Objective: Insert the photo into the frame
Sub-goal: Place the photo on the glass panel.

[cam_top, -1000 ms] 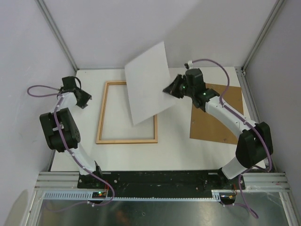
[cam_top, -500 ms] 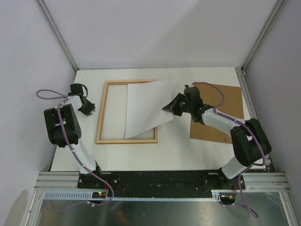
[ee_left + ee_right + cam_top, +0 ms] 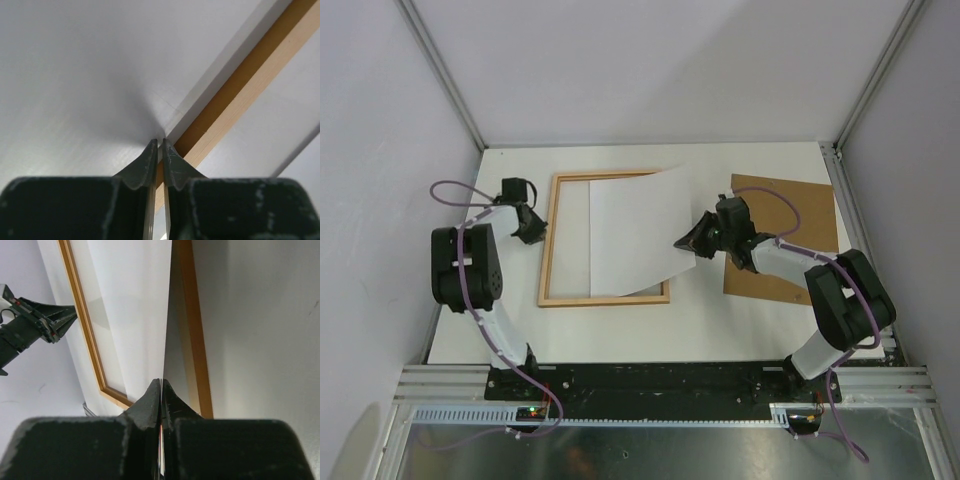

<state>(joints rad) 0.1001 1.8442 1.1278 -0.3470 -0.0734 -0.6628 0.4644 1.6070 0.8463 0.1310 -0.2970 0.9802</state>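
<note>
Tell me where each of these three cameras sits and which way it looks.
Top external: fixed high behind the robot, looking down on the table; left arm and right arm show.
Left wrist: on the left arm, looking along the left end effector, shut on the frame.
Right wrist: on the right arm, looking past the right end effector along the photo it grips.
Shared: all three show the frame.

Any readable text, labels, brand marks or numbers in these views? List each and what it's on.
None readable in any view.
photo: plain white back showing, nothing written on it.
frame: bare wood, no marking.
backing board: plain brown, no label.
</note>
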